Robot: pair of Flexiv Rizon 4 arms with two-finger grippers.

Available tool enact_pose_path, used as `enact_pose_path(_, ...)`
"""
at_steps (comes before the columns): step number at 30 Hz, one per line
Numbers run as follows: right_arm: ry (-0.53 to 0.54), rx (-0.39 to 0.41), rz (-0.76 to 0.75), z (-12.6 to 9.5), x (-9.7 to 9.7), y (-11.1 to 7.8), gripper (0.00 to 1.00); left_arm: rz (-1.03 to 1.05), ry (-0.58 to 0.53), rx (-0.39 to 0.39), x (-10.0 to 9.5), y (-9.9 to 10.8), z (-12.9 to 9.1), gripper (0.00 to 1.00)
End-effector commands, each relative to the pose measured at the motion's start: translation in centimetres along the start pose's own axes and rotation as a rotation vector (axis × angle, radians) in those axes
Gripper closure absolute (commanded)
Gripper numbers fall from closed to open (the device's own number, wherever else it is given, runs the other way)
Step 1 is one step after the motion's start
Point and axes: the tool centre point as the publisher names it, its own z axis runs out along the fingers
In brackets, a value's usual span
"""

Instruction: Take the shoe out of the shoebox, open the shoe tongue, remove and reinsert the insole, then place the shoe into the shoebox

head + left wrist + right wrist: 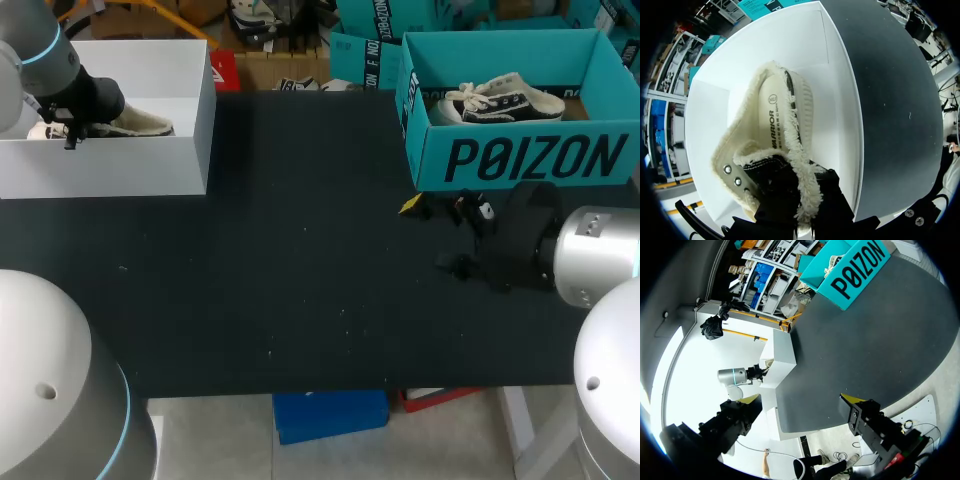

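Left wrist view: the left hand grips the fleecy collar of the shoe, its 2 yellow tips hidden. The shoe sits inside the white shoebox with its insole in place. The right hand hangs spread wide and empty over the bench. This looks like the set-down step. Next, the shoe probably needs letting go in the box, then the left hand can rise clear without it.
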Motion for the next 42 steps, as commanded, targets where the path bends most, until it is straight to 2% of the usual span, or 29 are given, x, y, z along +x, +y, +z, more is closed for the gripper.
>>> enact_pose_path(1,0.015,0.074,0.013,-0.4,-0.7,0.1,0.00,0.001,-0.001,0.003,0.0,0.1,-0.2,0.75)
enact_pose_path(2,0.015,0.074,0.013,-0.4,-0.7,0.1,0.00,0.001,-0.002,0.003,0.0,0.1,-0.2,0.58)
enact_pose_path(3,0.015,0.074,0.013,-0.4,-0.7,0.1,0.00,0.000,-0.003,0.003,0.0,0.1,-0.2,0.23)
enact_pose_path(4,0.015,0.074,0.013,-0.4,-0.7,0.1,0.00,-0.001,-0.004,0.003,0.0,0.1,-0.2,0.10)
enact_pose_path(8,0.015,0.074,0.013,-0.4,-0.7,0.1,0.00,-0.002,-0.007,0.003,0.0,0.2,-0.4,0.00)
enact_pose_path(17,0.015,0.074,0.013,-0.4,-0.7,0.1,0.00,0.000,-0.003,0.010,-0.3,0.1,-1.1,0.00)
enact_pose_path(25,0.015,0.074,0.013,-0.4,-0.7,0.1,0.00,0.011,-0.014,0.009,-1.5,-0.4,-2.3,0.01)
enact_pose_path(27,0.015,0.074,0.013,-0.4,-0.7,0.1,0.00,0.013,-0.026,0.002,-1.9,-0.5,-2.6,0.29)
enact_pose_path(31,0.015,0.074,0.013,-0.4,-0.7,0.1,0.00,0.017,-0.032,0.000,-2.6,-0.9,-3.4,0.41)
enact_pose_path(33,0.015,0.074,0.013,-0.4,-0.7,0.1,0.00,0.019,-0.040,-0.004,-2.9,-1.1,-4.0,0.52)
enact_pose_path(35,0.015,0.074,0.013,-0.4,-0.7,0.1,0.00,0.020,-0.039,-0.005,-3.0,-1.3,-4.6,0.54)
enact_pose_path(42,0.015,0.074,0.013,-0.4,-0.7,0.1,0.00,-0.002,0.026,-0.015,-2.8,-2.5,-7.3,0.52)
